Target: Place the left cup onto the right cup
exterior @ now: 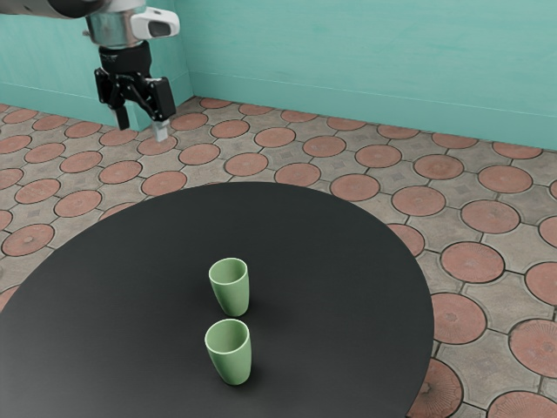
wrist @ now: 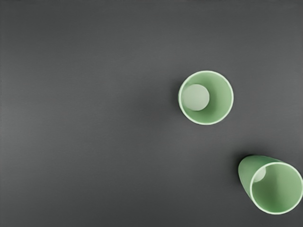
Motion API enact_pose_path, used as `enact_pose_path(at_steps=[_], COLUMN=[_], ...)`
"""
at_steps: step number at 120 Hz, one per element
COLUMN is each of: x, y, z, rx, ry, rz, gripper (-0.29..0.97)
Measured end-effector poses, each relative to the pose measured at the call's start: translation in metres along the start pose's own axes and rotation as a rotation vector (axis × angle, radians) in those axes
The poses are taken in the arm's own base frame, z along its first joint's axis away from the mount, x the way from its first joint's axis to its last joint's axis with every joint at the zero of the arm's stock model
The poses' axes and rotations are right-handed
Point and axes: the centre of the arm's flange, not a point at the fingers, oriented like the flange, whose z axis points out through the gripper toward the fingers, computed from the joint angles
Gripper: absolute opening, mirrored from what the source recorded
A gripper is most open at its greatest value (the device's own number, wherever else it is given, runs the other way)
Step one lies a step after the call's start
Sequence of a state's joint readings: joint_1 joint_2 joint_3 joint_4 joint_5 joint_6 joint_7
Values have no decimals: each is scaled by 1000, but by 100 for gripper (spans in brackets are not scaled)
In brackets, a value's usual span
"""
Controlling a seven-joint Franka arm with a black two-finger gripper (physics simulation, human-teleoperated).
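Two light green cups stand upright and apart on the round black table (exterior: 130, 287). In the exterior view one cup (exterior: 230, 286) sits near the table's middle and the other cup (exterior: 229, 351) stands closer to the front edge. My gripper (exterior: 141, 122) hangs high above the table's far left part, well away from both cups, open with nothing between its fingers. From the wrist view I look down into one cup (wrist: 206, 97) and see the second cup (wrist: 272, 184) off to its side, both empty.
The table's rim (exterior: 418, 287) curves along the exterior view's right. A floor of reddish round tiles (exterior: 418, 174) and a teal wall (exterior: 365, 52) lie beyond the table.
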State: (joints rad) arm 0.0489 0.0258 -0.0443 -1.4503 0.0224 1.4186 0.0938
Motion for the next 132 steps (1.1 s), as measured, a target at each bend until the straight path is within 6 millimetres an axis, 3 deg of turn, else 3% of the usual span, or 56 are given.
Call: enact_pose_path(at_steps=[53,132], x=[8,59], y=[-3,-15], z=[6,74], rx=[-1,-8], ry=[13,-23], rz=[-3,-22], gripper=[68,68])
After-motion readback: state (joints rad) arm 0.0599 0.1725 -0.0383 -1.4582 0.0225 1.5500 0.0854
